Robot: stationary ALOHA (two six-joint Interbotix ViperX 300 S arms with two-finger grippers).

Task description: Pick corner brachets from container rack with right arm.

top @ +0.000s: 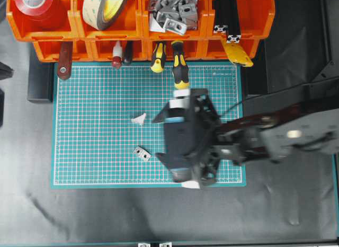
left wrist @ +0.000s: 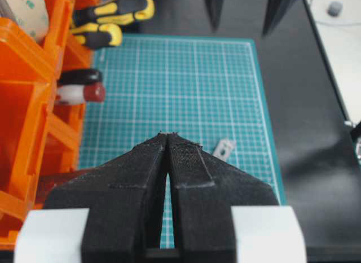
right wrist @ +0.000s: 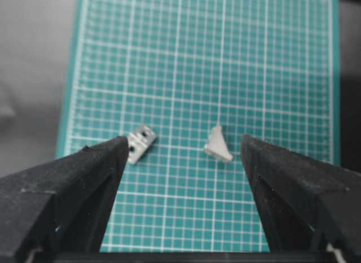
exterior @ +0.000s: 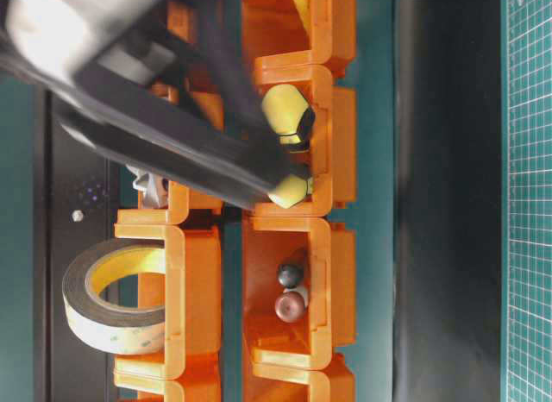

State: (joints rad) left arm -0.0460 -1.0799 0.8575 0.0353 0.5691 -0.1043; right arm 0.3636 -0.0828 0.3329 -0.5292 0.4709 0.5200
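The orange container rack (top: 137,29) runs along the far edge, and one upper bin holds a heap of silver corner brachets (top: 172,11). Two more brackets lie on the green mat: one resting on its triangular side (top: 139,118) (right wrist: 218,144), one lying flat with its holes up (top: 142,153) (right wrist: 141,142) (left wrist: 224,148). My right gripper (top: 160,139) (right wrist: 183,141) hovers open over the mat just right of these two, with nothing between its fingers. My left gripper (left wrist: 168,134) is shut and empty, off the mat, beyond its left side.
The green gridded mat (top: 95,167) covers the table's middle. Other bins hold red tape (top: 37,3), a pale tape roll (top: 103,8) (exterior: 112,298), black slotted bars (top: 228,16) and yellow-black screwdrivers (top: 179,61) (left wrist: 113,9). Dark cloth surrounds the mat.
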